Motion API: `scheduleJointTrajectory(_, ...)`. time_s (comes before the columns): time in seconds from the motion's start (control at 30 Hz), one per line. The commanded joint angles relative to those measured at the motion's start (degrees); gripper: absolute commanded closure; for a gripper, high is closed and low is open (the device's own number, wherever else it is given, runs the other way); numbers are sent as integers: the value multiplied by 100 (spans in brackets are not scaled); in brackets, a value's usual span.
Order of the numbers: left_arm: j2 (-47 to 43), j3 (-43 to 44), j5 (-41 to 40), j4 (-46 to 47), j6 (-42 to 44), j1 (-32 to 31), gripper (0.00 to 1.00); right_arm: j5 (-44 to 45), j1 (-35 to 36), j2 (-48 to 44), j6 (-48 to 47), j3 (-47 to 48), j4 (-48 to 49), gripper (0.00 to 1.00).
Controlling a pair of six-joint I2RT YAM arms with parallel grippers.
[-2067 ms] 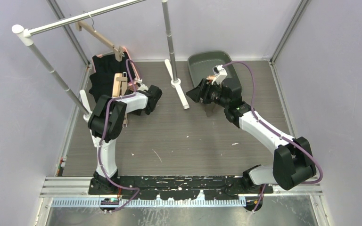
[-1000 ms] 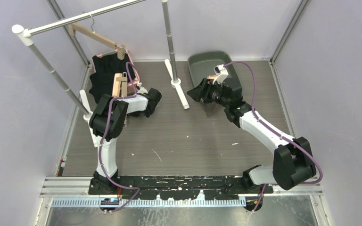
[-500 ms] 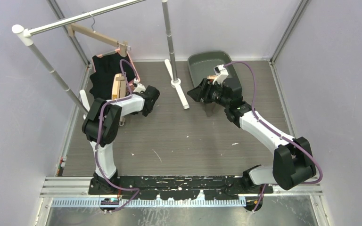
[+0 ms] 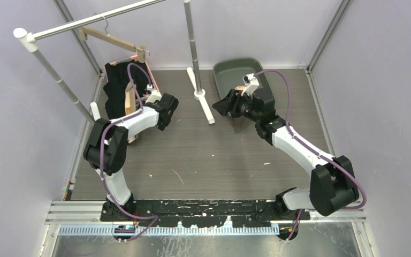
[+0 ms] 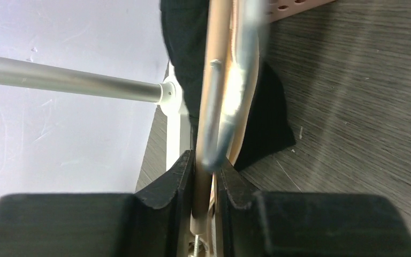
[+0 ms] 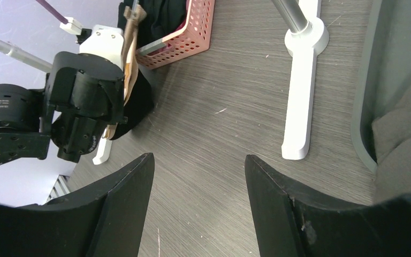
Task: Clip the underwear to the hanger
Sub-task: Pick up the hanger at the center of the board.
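A wooden hanger [image 4: 112,40] hangs from the rack rail at the back left. Black underwear [image 4: 116,85] droops below it, over the basket. My left gripper [image 4: 137,101] reaches in from the right and is shut on the hanger's wooden clip [image 4: 130,99]. In the left wrist view the clip [image 5: 214,80] and its metal spring [image 5: 242,69] stand between the fingers of the left gripper [image 5: 204,166], with the underwear [image 5: 184,43] behind them. My right gripper [image 4: 219,107] stays open and holds nothing, and in the right wrist view the right gripper [image 6: 198,158] hovers over bare floor.
A pink basket [image 6: 192,32] sits under the underwear. The rack's upright pole [image 4: 192,37] and white foot [image 6: 299,80] stand between the arms. A grey tub [image 4: 235,72] holding grey cloth lies behind the right gripper. The rack rail [image 4: 85,22] runs across the back left.
The left arm has swung left and its jaws have narrowed onto the clip. The hanger's low end has shifted a little up and right. The right arm has not moved.
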Motion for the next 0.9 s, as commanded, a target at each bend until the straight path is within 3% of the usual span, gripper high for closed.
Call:
scheduleJointTrajectory(0.0, -439, -18, -426, 13, -26, 1, 83, -91, -24, -211, 34, 0, 341, 31)
scheduleJointTrajectory(0.5, -1366, 0, -582, -515, -117, -11, 100, -106, -24, -186, 28, -3, 353, 31)
scheduleJointTrajectory(0.87, -2900, -234, 773, -1101, -232, -60, 100, -106, -20, -171, 44, -11, 360, 32)
